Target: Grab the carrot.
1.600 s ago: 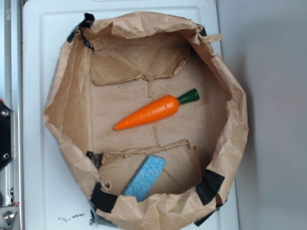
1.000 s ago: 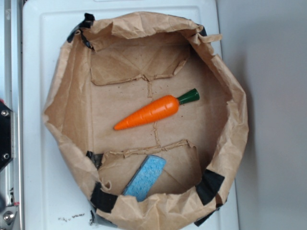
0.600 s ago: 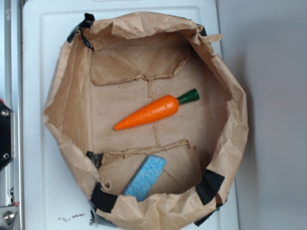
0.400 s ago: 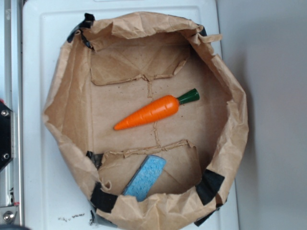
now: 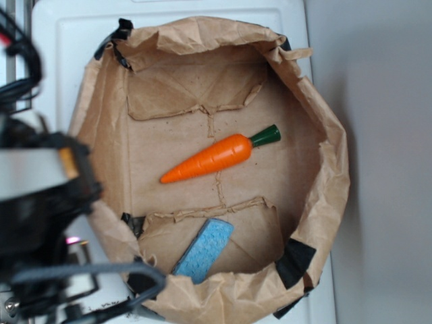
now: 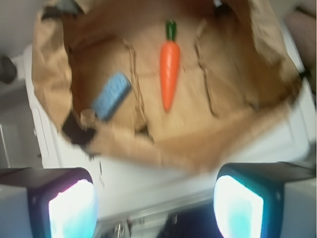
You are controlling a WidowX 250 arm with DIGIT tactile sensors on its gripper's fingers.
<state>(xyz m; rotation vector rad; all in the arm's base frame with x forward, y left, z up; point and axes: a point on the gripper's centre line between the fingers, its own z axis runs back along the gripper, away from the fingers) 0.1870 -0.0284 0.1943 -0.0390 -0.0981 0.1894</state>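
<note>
The orange carrot (image 5: 210,158) with its dark green stem cap lies on the floor of an opened brown paper bag (image 5: 317,135), tip toward the lower left. The wrist view shows the carrot (image 6: 169,67) ahead, stem pointing away. My gripper (image 6: 155,203) is open with nothing between its fingers (image 6: 74,208), hovering over the white surface short of the bag's near edge. In the exterior view the blurred arm (image 5: 40,202) fills the left side, beside the bag's left wall; a fingertip with a pink glow shows at the lower left.
A light blue sponge (image 5: 204,249) leans in the bag's lower part, seen left of the carrot as the sponge (image 6: 112,95) in the wrist view. The bag sits on a white tray (image 5: 61,54). Grey surface lies to the right.
The arm has come into the exterior view from the lower left, where only its base showed before. Carrot, sponge and bag have not moved.
</note>
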